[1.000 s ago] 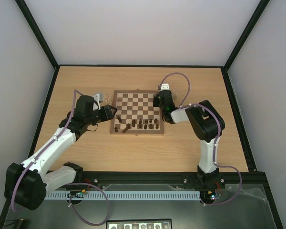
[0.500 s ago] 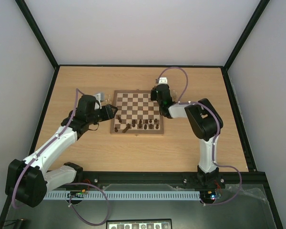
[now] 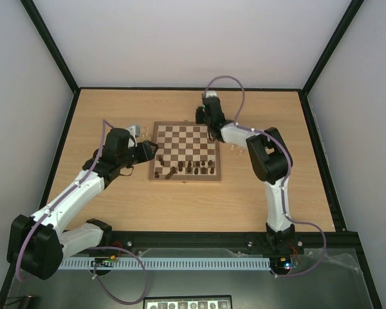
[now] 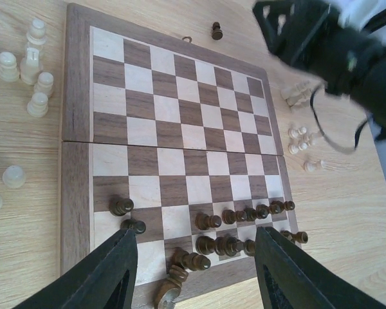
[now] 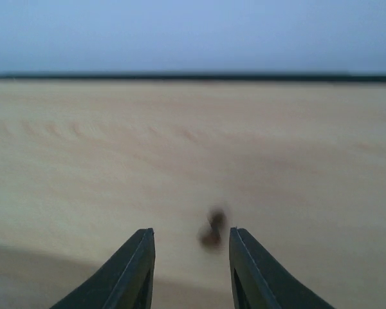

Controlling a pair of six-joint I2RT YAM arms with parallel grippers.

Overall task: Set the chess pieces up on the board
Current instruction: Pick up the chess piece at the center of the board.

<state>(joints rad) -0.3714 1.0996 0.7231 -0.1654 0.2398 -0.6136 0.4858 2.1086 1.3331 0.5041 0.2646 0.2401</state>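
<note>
Right now we have the board (image 3: 184,138) in the middle of the table (image 3: 116,199), square to the arms. Dark pieces (image 4: 244,215) sit only in the two rows nearest the arm bases. Most are upright and a few are toppled at the near-left corner. Cream pieces (image 4: 33,71) are all off the board, one cluster on the table just left of it and a smaller scatter just right of it. One lone dark piece (image 4: 216,30) stands upright on the table just past the board's far edge.

Left gripper (image 4: 195,230) hovers over the near-left part of the board. Its fingers (image 4: 109,277) are spread wide and hold nothing, and the dark pieces show below in the gap.

Right gripper (image 3: 202,117) is off the board, past the far edge toward its right end. In its wrist view the fingers (image 5: 132,273) stand apart with a clear gap and pinch nothing. A dark smudge (image 5: 212,230) sits on the wood just ahead of the tips, closer to the finger on the right of that view. It's probably the lone dark piece, but it's too blurred for us to be sure, or to tell whether it touches that finger.
</note>
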